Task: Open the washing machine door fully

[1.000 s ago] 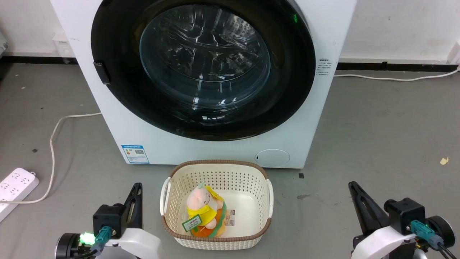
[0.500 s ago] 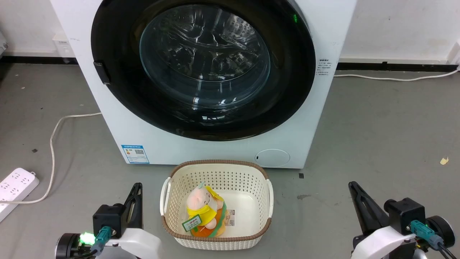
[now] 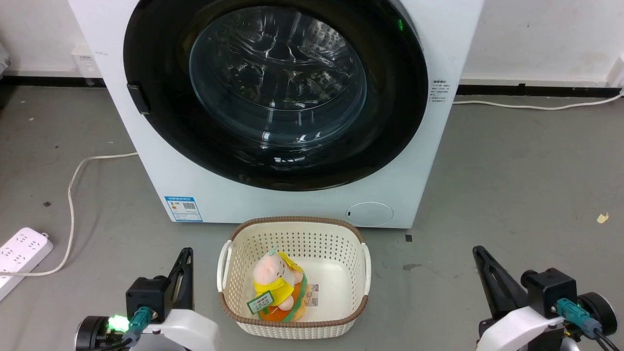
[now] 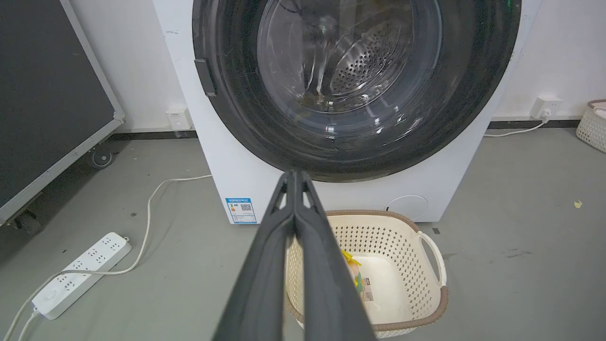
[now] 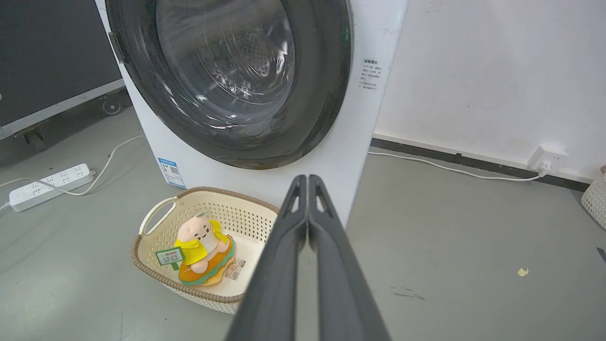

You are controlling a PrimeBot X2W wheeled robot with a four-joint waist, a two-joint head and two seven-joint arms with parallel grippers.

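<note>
"Head view, where's the washing machine door (image 3: 275, 92)?"

"Closed, flat against the front of the white machine (image 3: 302, 207). Its black disc is nearly as wide as the cabinet. A dark tab (image 3: 138, 98) sits on its left edge."

"And the left end effector (image 3: 185, 252)?"

"Low at the lower left, above the grey floor (image 3: 512, 195). Its fingers are clenched together on nothing, well short of the door."

"Right end effector (image 3: 477, 249)?"

"Lower right, likewise clenched and empty. Its wrist view shows the two fingers pressed tip to tip."

"Anything between them?"

"A cream basket (image 3: 292, 220) just in front of the machine, with a plush toy (image 3: 275, 280) lying in it. A white power strip (image 3: 19, 251) lies on the floor at far left."
</note>
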